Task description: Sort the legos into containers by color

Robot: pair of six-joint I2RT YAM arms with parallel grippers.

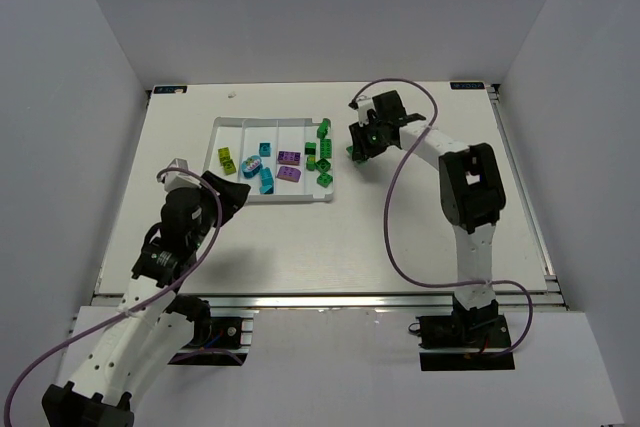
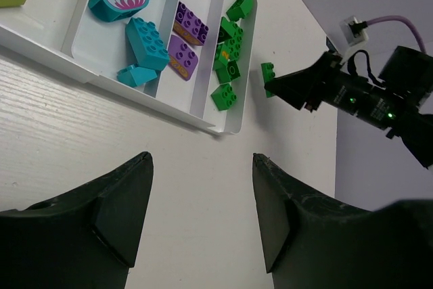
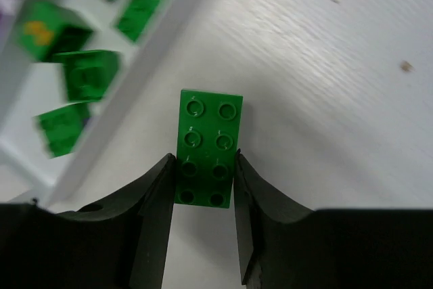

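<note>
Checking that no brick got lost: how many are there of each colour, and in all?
green bricks: 7, one held by the right tool; piled, so approximate
teal bricks: 4
purple bricks: 2
yellow-green bricks: 2
total: 15

Plain pale walls [image 1: 80, 67] enclose a white wood-grain table [image 1: 400, 227], evenly lit.

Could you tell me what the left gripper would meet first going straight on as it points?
Probably the near rim of the white tray, at the corner holding green legos; only bare table lies before the left gripper. Depth is unclear.
</note>
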